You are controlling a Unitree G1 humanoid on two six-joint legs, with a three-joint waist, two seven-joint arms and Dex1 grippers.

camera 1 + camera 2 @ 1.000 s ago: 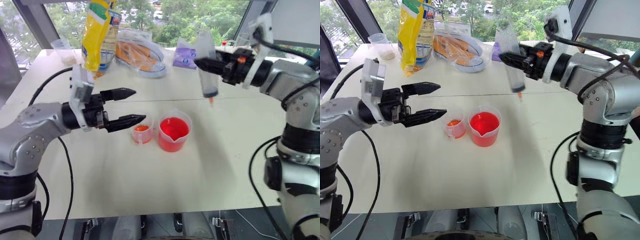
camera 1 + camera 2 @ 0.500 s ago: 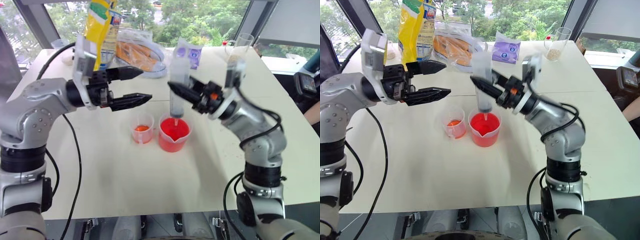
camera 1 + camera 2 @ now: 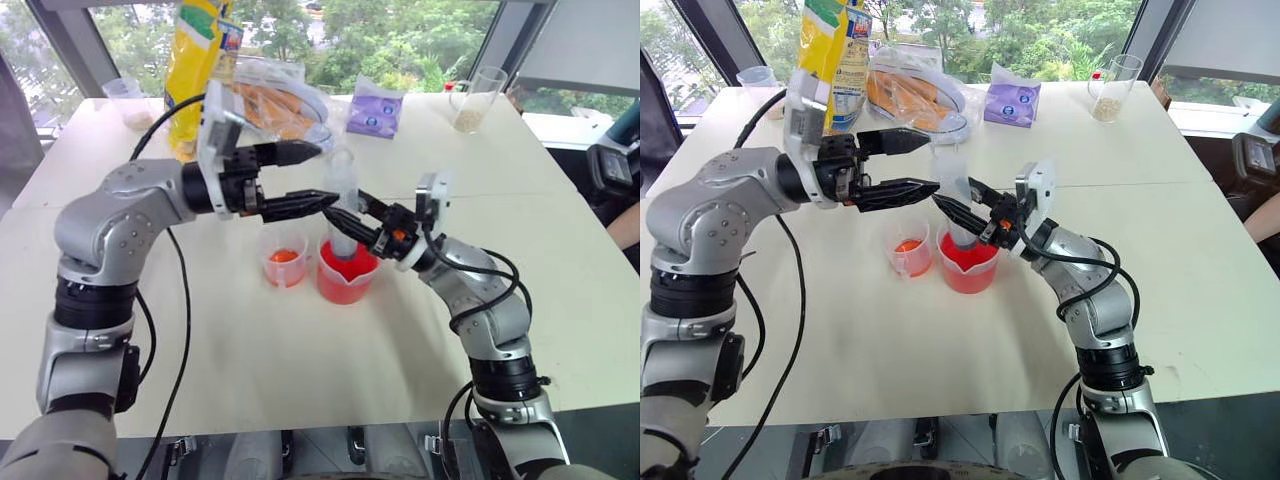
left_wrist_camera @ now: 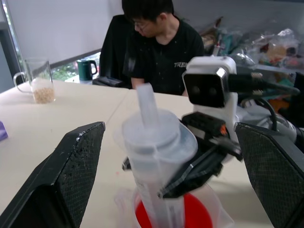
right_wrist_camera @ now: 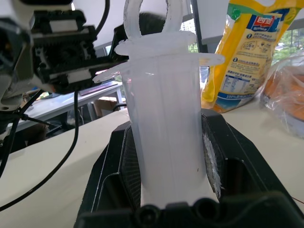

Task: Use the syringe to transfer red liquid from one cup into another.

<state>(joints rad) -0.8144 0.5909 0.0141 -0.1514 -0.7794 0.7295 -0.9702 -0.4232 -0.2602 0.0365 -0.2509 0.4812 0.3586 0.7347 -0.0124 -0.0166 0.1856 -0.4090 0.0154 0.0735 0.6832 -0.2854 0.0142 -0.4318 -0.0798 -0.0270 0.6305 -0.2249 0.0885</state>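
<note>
The clear syringe (image 3: 343, 195) stands upright with its lower end inside the wide spouted cup (image 3: 348, 283), which holds red liquid (image 3: 340, 272). My right gripper (image 3: 347, 220) is shut on the syringe's barrel (image 5: 166, 118), just above the cup. At the top of the syringe (image 4: 154, 152), my left gripper (image 3: 328, 175) is open, one finger on each side of the plunger end and not touching it. The smaller cup (image 3: 284, 262), with a little orange-red liquid, stands just left of the wide one.
At the table's far side are a yellow bag (image 3: 195, 60), a wrapped plate of orange food (image 3: 285, 100), a purple packet (image 3: 375, 110), a glass of beige grains (image 3: 470, 100) and a small cup of grains (image 3: 125, 100). A person (image 4: 161, 52) sits beyond the table.
My right gripper brought the syringe down and left, from above the table into the wide cup. My left gripper moved right and up, from beside the small cup to the syringe's top.
</note>
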